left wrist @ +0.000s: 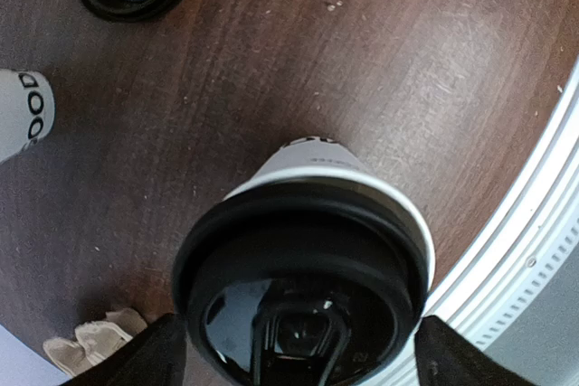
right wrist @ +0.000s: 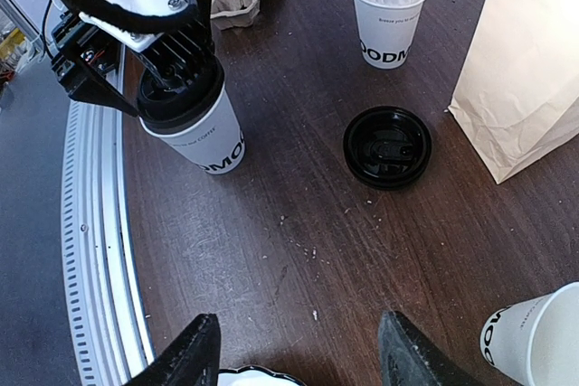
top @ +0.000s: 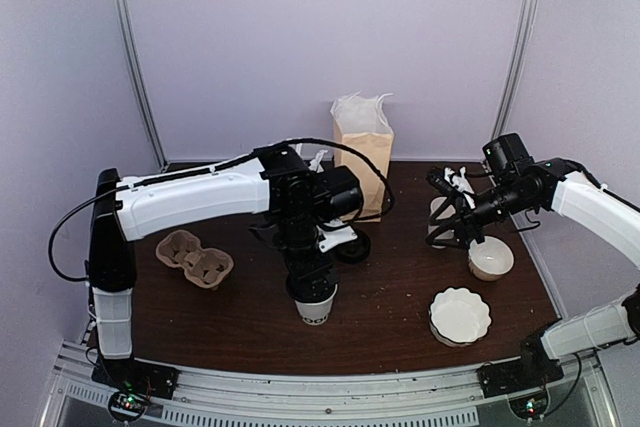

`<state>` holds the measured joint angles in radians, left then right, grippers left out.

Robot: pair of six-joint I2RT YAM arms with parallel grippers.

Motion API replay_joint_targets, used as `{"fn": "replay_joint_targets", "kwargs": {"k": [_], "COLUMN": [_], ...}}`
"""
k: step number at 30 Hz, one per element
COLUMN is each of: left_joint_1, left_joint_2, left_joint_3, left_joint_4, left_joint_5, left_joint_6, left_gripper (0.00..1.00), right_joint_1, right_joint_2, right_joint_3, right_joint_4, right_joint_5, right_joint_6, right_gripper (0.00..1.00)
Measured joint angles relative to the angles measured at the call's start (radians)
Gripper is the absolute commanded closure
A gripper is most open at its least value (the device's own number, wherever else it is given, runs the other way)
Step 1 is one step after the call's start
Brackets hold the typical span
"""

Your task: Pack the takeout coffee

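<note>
The takeout coffee (top: 316, 309) is a white paper cup with black lettering and a black lid (left wrist: 298, 268). It stands upright near the table's front edge, left of centre. My left gripper (top: 308, 282) points straight down over it and is open, one finger (left wrist: 167, 350) on each side of the lid with a thin gap. The right wrist view shows the same cup (right wrist: 204, 137) under that gripper. My right gripper (right wrist: 298, 350) hovers open above bare table at the right, nothing between its fingers.
A loose black lid (right wrist: 387, 146) lies mid-table. Behind it stand a cup of white straws (right wrist: 389, 24) and a tan paper bag (top: 363, 162). A pulp cup carrier (top: 195, 257) sits left. An unlidded white cup (top: 490, 259) and a scalloped white dish (top: 460, 315) sit right.
</note>
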<state>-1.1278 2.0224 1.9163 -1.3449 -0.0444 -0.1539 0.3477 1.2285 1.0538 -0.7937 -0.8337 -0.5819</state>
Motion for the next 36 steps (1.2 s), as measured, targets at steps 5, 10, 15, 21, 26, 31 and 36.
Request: {"fn": "replay_joint_targets", "kwargs": {"k": [5,10,15,21,26,31,36], "left_joint_1": [0.000,0.000,0.004,0.094,0.192,0.230,0.246], "left_joint_2": [0.000,-0.013,-0.128,-0.488,-0.748,-0.801,-0.750], "left_joint_3": [0.024,0.026,-0.015,-0.367,-0.747,-0.939,-1.053], "left_joint_4": [0.004,0.013,0.055,0.235,0.511,0.677,0.875], "left_joint_5": [0.007,0.013,-0.060,-0.104,0.009,0.152,0.274], "left_joint_6": [-0.002,0.000,-0.005,-0.084,-0.177,-0.253,-0.319], "left_gripper": [0.02,0.02,0.03,0.10,0.17,0.28,0.28], "right_joint_1": [0.000,0.000,0.005,0.108,0.218,0.336,0.415], "right_joint_2": [0.000,0.000,0.003,0.073,0.209,0.356,0.464], "right_joint_3": [0.000,0.000,0.028,0.172,0.203,0.203,0.217], "right_joint_4": [-0.002,-0.003,-0.032,-0.090,-0.120,-0.105,-0.050], "right_joint_5": [0.002,0.016,0.055,0.104,0.100,0.111,0.110], "right_joint_6": [0.000,0.000,0.014,0.042,0.059,0.066,0.070], "right_gripper": [0.37,0.37,0.39,0.48,0.55,0.64,0.67]}}
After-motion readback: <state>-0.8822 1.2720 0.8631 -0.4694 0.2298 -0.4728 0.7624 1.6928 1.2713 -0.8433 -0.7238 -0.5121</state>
